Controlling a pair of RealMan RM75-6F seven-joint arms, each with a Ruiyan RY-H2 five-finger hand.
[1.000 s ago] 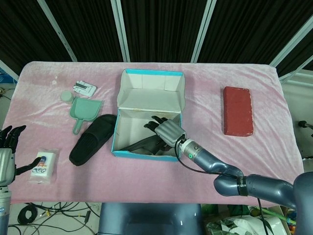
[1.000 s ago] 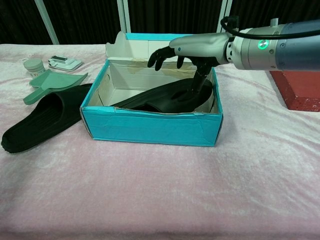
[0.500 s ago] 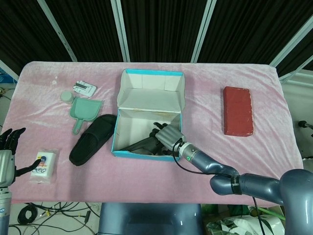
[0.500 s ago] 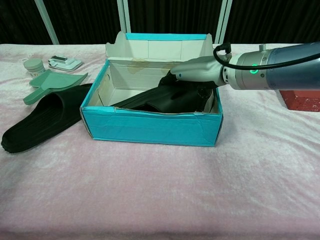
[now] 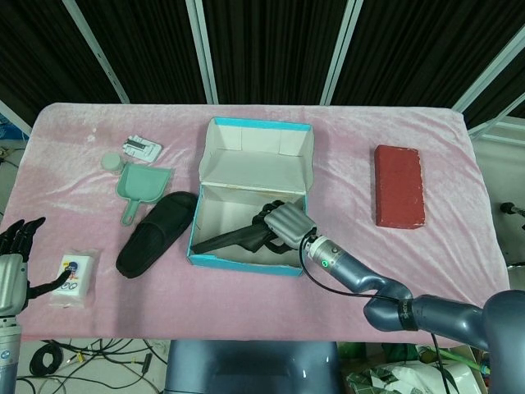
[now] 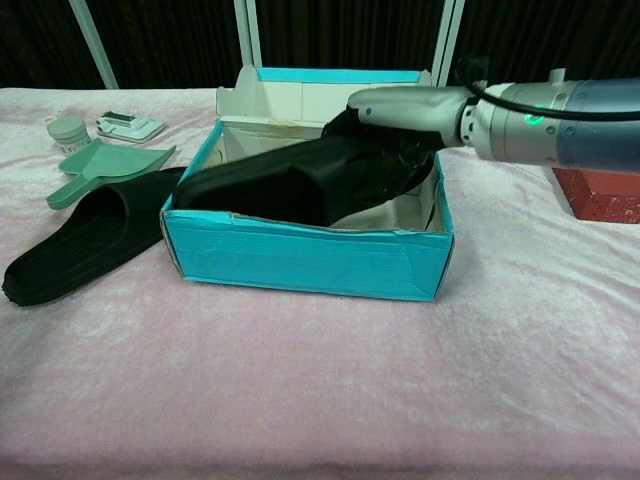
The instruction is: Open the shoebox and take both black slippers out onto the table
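Observation:
The teal shoebox (image 5: 246, 260) (image 6: 300, 258) stands open in the middle of the table, its lid folded back. My right hand (image 5: 285, 223) (image 6: 400, 115) grips a black slipper (image 5: 234, 240) (image 6: 290, 180) at its right end and holds it raised inside the box, its left end near the box's left wall. The other black slipper (image 5: 154, 234) (image 6: 85, 240) lies on the pink cloth just left of the box. At the table's front left edge my left hand (image 5: 12, 263) hangs with fingers spread, holding nothing.
A green scoop (image 5: 139, 187) (image 6: 100, 165), a small jar (image 5: 111, 162) (image 6: 67, 129) and a white gadget (image 5: 141, 148) (image 6: 130, 125) lie left of the box. A white packet (image 5: 72, 278) sits by my left hand. A red brick (image 5: 399, 185) (image 6: 600, 195) lies to the right.
My right hand went down into the box, closed on the slipper and has lifted it, raising it above the box's front wall. The box shifted slightly. My left hand barely moved.

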